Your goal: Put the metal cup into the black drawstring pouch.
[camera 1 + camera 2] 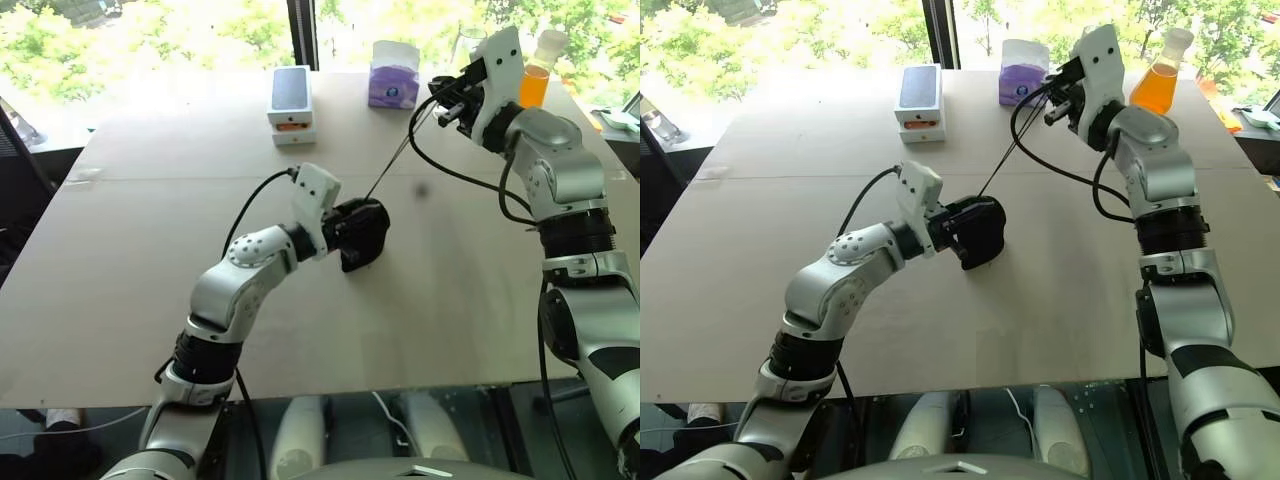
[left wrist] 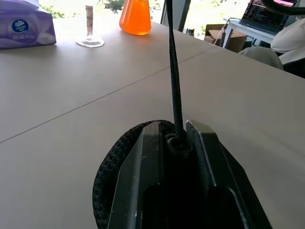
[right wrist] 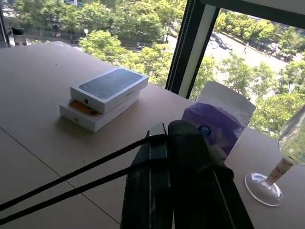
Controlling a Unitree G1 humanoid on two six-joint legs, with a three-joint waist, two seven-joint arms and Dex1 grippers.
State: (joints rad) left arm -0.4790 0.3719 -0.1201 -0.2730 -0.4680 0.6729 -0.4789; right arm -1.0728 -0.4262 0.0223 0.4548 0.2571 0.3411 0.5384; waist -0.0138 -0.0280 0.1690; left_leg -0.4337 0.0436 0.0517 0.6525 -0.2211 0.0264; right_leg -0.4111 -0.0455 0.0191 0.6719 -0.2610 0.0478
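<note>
The left end effector is clamped on the neck of the soft black fabric drawstring pouch, which sits bunched at mid-table. The right end effector, raised at the far right, is pinched tight on the thin black cord, which runs taut down to the pouch. This looks like the cinching step, so the metal cup is presumably inside, though I cannot see it. Next calls for a steady outward pull while the left holds firm.

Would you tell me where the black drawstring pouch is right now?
The black drawstring pouch sits mid-table, gripped by the left end effector, its cord stretched toward the right end effector.
</note>
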